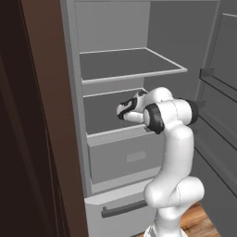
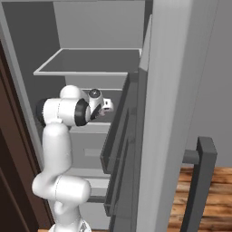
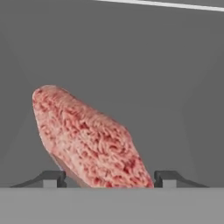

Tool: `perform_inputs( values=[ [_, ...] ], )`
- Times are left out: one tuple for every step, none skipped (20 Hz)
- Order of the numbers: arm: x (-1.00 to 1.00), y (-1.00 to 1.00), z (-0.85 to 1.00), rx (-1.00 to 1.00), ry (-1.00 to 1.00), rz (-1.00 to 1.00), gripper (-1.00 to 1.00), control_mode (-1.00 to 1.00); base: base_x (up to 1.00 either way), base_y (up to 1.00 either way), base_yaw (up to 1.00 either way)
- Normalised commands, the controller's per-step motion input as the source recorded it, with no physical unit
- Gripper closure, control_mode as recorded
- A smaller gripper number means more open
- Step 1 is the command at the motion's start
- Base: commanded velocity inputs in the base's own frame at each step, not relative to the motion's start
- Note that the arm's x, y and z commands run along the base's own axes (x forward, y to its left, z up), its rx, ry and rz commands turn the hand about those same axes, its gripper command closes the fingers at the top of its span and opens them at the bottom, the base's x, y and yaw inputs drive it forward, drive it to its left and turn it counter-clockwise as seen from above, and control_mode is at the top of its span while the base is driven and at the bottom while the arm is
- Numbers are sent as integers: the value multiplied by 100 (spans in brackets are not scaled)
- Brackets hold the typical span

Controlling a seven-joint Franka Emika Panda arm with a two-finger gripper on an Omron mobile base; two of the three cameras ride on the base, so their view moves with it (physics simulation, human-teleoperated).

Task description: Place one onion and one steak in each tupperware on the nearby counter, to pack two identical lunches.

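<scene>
Hand view: red, marbled raw steak slab [image 3: 89, 140] lies tilted on grey fridge shelf [image 3: 175, 109], between the two dark fingertips [image 3: 164, 178]
End effector [image 3: 107, 179]: jaws flank the steak, one each side; contact cannot be told
Left base view: white arm [image 1: 173, 152] reaches into open grey fridge [image 1: 134, 65], hand over the lower shelf
Right base view: fridge door [image 2: 167, 113] stands open beside the arm

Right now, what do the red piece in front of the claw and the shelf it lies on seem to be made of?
The red marbled steak looks like raw meat: a mottled red-and-pink, fibrous surface with a matte finish. The flat grey fridge shelf appears to be smooth plastic or painted metal, uniform and dull with a paler edge; which one cannot be told.
</scene>
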Motion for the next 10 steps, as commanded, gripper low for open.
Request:
perform_inputs(
  values=[
    [-76,0,0,0,1,-6,100,-100,0,0,0],
    [-95,1,0,0,2,-6,100,-100,0,0,0],
    [-100,1,0,0,4,-6,100,-100,0,0,0],
    [-100,0,16,0,0,-6,100,-100,0,0,0],
    [-100,0,43,0,0,-6,100,-100,0,0,0],
    [-100,0,54,0,0,-3,100,-100,0,0,0],
    [-100,0,53,0,0,-2,100,-100,0,0,0],
    [-89,4,53,0,0,-1,100,-100,0,0,0],
    [-76,6,61,0,0,-1,100,-100,0,0,0],
    [-72,4,73,0,0,-1,100,-100,0,0,0]
  ],
)
